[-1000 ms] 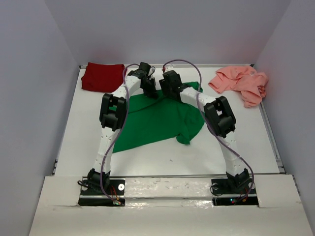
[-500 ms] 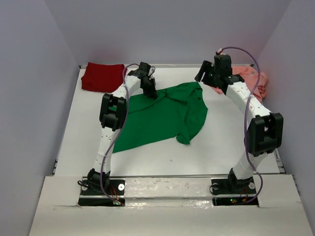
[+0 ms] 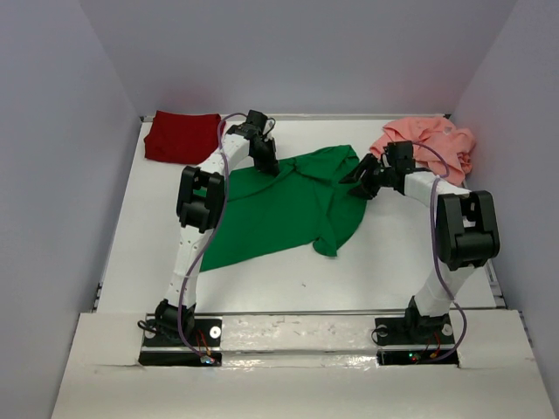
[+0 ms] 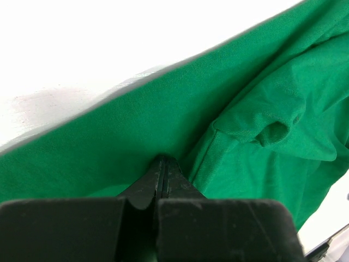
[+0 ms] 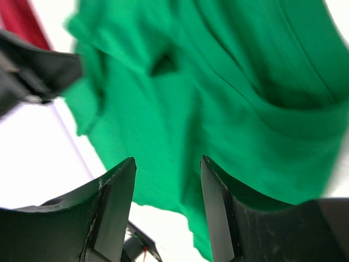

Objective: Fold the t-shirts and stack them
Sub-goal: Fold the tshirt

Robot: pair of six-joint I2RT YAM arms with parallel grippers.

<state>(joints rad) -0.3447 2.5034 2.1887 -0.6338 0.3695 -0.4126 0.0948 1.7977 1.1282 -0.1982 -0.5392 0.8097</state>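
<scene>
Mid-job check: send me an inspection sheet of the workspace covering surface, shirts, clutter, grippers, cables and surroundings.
Surface: white table, one small dark speck just below the green t-shirt.
Job's things: green t-shirt lies rumpled at the centre; dark red t-shirt in the far left corner; salmon pink t-shirt crumpled in the far right corner; none stacked.
Clutter: nothing seen.
Grippers: left gripper shut on the green t-shirt's far edge; right gripper open by its far right edge.
Cables: purple cables run along both arms; none seen caught in cloth.
Surroundings: plain grey walls on three sides.
</scene>
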